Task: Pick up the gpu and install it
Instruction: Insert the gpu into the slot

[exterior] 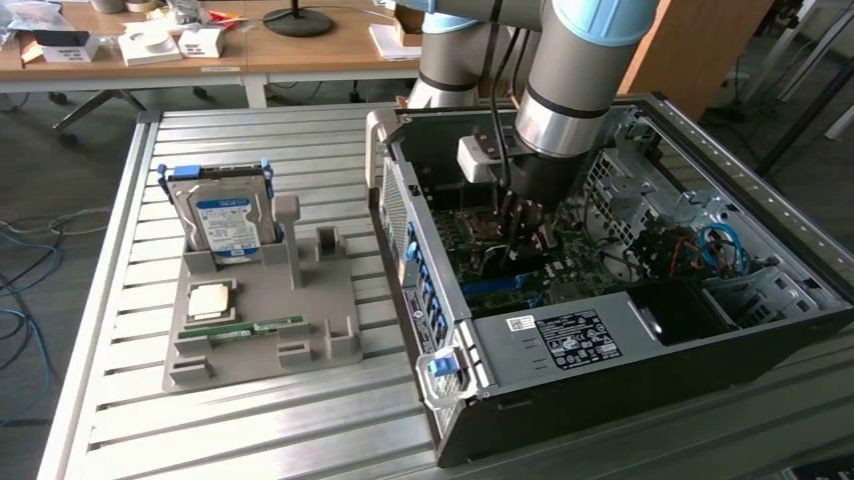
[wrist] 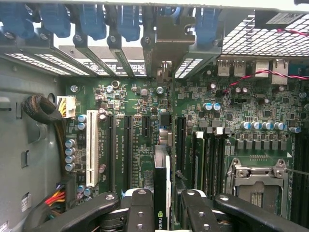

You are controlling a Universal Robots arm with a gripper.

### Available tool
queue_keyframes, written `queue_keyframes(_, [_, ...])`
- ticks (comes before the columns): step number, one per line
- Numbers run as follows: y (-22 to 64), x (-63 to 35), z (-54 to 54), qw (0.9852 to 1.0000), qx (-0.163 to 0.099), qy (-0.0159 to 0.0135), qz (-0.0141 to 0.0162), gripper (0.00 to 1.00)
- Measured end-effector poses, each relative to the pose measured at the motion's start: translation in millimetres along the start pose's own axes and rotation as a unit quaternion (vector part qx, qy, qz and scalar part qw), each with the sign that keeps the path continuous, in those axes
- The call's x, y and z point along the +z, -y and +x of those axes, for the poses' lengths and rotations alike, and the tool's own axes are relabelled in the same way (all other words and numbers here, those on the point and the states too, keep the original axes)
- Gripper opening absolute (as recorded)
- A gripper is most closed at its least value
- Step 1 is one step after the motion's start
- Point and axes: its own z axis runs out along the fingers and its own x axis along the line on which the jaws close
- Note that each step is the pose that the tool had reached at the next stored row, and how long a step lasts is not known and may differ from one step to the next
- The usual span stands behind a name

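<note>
The gpu (wrist: 161, 193) is a thin dark card seen edge-on, with a green logo near its end. My gripper (wrist: 164, 205) is shut on it, one black finger (wrist: 140, 208) on each side. It hangs upright just above the green motherboard (wrist: 231, 111), in line with the black expansion slots (wrist: 128, 145) and pointing toward the rear slot openings (wrist: 120, 63). In the exterior view the gripper (exterior: 518, 235) reaches down inside the open computer case (exterior: 587, 340), over the motherboard (exterior: 561, 275). Whether the card touches a slot is hidden.
A grey holder tray (exterior: 254, 340) to the exterior view's left of the case carries a hard drive (exterior: 230, 222), a green memory stick (exterior: 247, 328) and a small square chip (exterior: 211, 300). Blue cables (exterior: 721, 245) and a drive cage lie inside the case. Blue slot latches (wrist: 91, 21) line the rear.
</note>
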Motion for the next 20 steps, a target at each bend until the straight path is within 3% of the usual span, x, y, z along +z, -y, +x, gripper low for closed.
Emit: queue_keyframes(20, [0.0, 3.8, 0.0, 1.0000, 0.000, 0.0000, 0.0000, 0.27])
